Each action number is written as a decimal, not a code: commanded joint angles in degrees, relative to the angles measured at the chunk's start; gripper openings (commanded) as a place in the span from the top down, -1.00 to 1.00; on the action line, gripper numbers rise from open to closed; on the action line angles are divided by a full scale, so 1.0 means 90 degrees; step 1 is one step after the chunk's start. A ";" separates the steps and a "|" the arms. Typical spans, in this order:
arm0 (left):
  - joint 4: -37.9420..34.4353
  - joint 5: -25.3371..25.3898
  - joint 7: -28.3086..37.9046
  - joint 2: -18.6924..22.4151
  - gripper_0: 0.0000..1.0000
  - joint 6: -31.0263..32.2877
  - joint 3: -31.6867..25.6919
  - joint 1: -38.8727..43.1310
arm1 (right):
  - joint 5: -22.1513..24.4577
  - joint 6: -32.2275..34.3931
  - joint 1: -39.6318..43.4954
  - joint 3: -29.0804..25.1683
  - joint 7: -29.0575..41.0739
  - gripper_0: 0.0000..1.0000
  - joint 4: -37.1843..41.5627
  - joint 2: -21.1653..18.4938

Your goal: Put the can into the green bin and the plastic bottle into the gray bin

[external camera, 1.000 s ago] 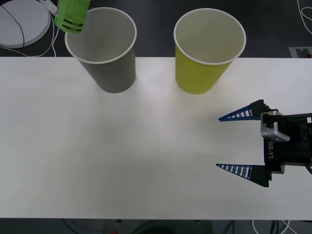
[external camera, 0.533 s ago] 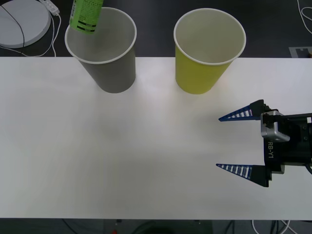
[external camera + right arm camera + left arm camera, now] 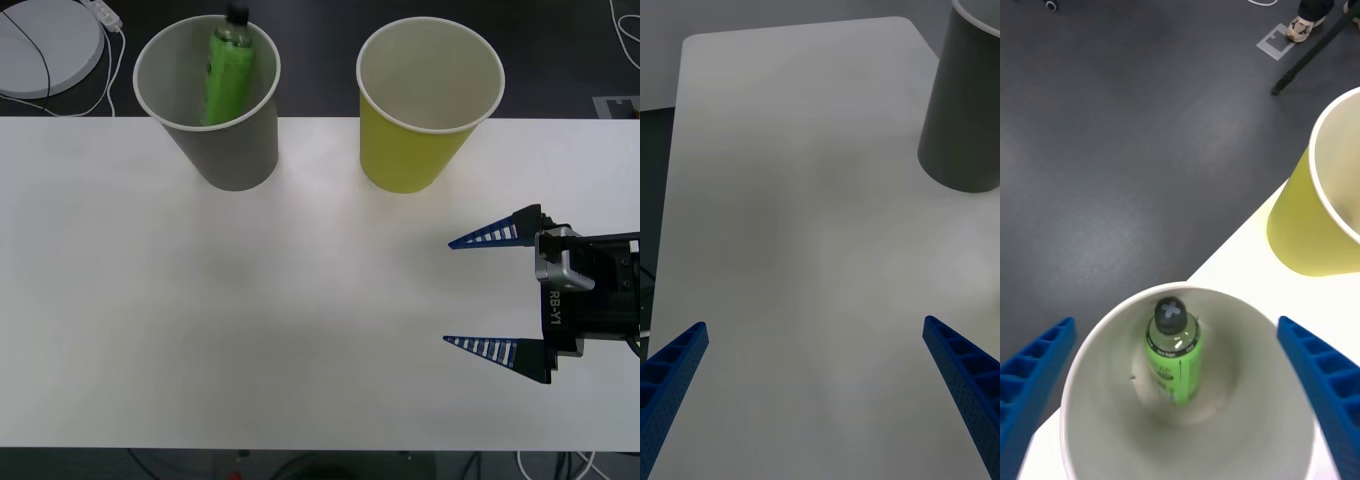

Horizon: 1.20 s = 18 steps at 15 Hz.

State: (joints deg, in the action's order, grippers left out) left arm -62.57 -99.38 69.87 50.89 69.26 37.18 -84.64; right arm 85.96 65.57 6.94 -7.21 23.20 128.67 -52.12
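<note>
The small translucent bright-green plastic bottle (image 3: 226, 72) with its dark cap sits inside the large gray paper-cup-shaped bin (image 3: 232, 150), leaning toward the far wall with its cap up near the white rim. From the left wrist view the bottle (image 3: 1173, 355) rests on the pale floor of the gray bin (image 3: 1097, 420), cap pointing upward, free of any grip.

The left hand (image 3: 1180, 397) hangs right above the gray bin's mouth, its two blue ribbed fingers (image 3: 1034, 375) spread wide to either side of the rim and holding nothing.

Just beside the gray bin, toward the robot's right, stands the large yellow-green paper-cup-shaped bin (image 3: 415, 150) with a white rim, upright; what I can see of its pale inside is bare. Both bins stand at the far edge of the white desk (image 3: 250, 320).

The right hand (image 3: 482, 294) hovers over the near right part of the desk, well apart from both bins, its blue fingers (image 3: 490, 235) splayed wide and nothing between them. In its wrist view the hand (image 3: 816, 390) faces along the bare desk toward the gray bin (image 3: 962, 120).

A round white disc (image 3: 45, 45) with a cable lies on the dark floor beyond the desk.
</note>
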 commanded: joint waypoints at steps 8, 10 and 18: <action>-0.0060 -0.0002 0.0000 0.0030 -1.00 -0.0001 0.0009 0.0001 | 0.0000 0.0000 0.0000 0.0000 0.0000 -1.00 0.0000 0.0000; -0.0148 0.0047 0.0000 0.0127 -1.00 0.0029 0.0009 0.0010 | 0.0000 0.0000 0.0000 0.0000 0.0000 -1.00 0.0000 0.0000; -0.1691 0.0359 0.0450 0.1153 -1.00 0.0136 0.0009 0.0567 | 0.0000 0.0000 0.0000 0.0000 0.0000 -1.00 0.0000 0.0000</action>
State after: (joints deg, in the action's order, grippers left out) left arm -75.78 -97.11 73.80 59.61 70.95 37.28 -80.67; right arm 85.96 65.57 6.94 -7.21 23.20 128.67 -52.12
